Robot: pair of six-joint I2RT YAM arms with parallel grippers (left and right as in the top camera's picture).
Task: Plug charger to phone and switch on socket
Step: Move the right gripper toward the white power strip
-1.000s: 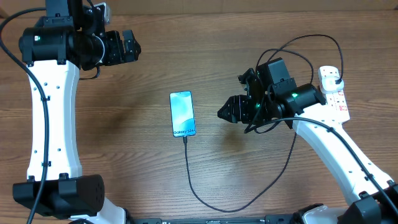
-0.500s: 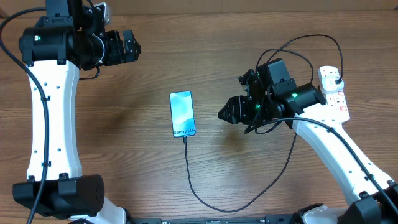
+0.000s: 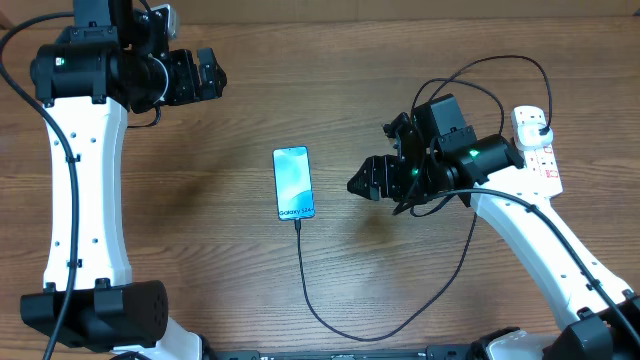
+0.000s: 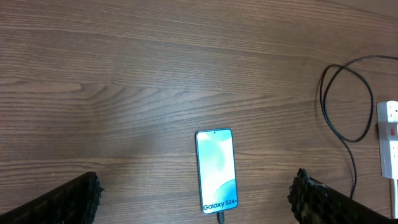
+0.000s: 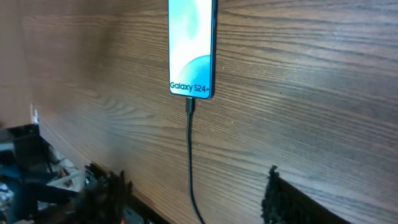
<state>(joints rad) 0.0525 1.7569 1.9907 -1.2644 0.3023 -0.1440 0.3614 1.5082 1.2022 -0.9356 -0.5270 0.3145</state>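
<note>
The phone (image 3: 294, 183) lies flat mid-table with its light blue screen up; it also shows in the left wrist view (image 4: 216, 170) and the right wrist view (image 5: 192, 46). The charger's thin black cable (image 3: 303, 280) has its tip in the phone's near end (image 5: 190, 106) and loops right toward the socket (image 3: 535, 146), a white power strip at the right edge. My right gripper (image 3: 358, 183) is open and empty, right of the phone. My left gripper (image 3: 212, 72) is open and empty, high at the far left.
The socket's end and black cable loops show at the right of the left wrist view (image 4: 390, 137). The table's near edge runs along the bottom left of the right wrist view (image 5: 93, 168).
</note>
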